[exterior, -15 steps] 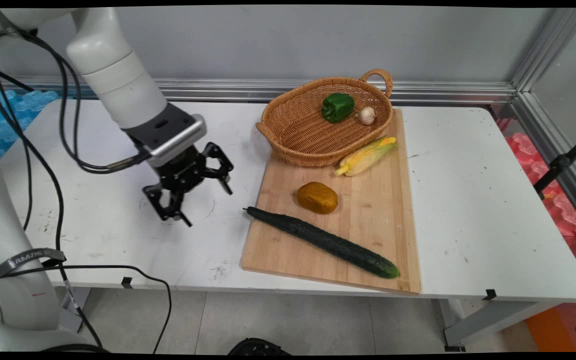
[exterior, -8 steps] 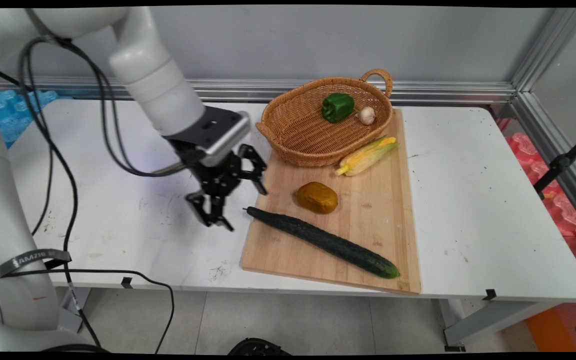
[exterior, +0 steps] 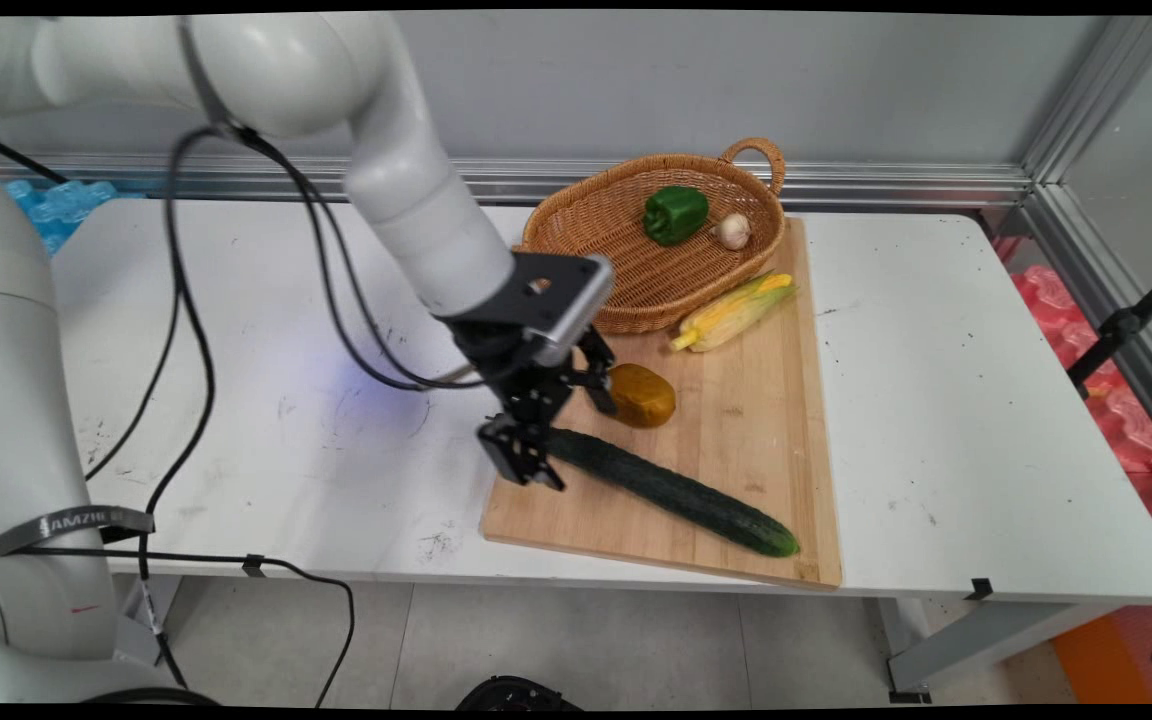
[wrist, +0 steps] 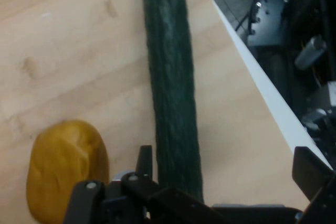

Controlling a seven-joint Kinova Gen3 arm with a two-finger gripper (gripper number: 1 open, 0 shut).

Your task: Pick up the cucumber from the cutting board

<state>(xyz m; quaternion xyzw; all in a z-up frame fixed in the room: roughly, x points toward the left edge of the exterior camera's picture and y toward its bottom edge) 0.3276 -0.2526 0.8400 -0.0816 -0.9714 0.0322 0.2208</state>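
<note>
two spread gripper (exterior: 558, 428) fingers astride cucumber (exterior: 676, 492)

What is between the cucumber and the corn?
The brown potato sits on the board between the cucumber and the corn; the main view shows it.

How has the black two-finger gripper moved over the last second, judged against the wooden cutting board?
Yes. The black two-finger gripper moved rightward from the bare white table to the wooden cutting board, now straddling the long dark green cucumber's left end.

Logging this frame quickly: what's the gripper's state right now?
Gripper: open, holding nothing, its fingers either side of the cucumber's near end.
</note>
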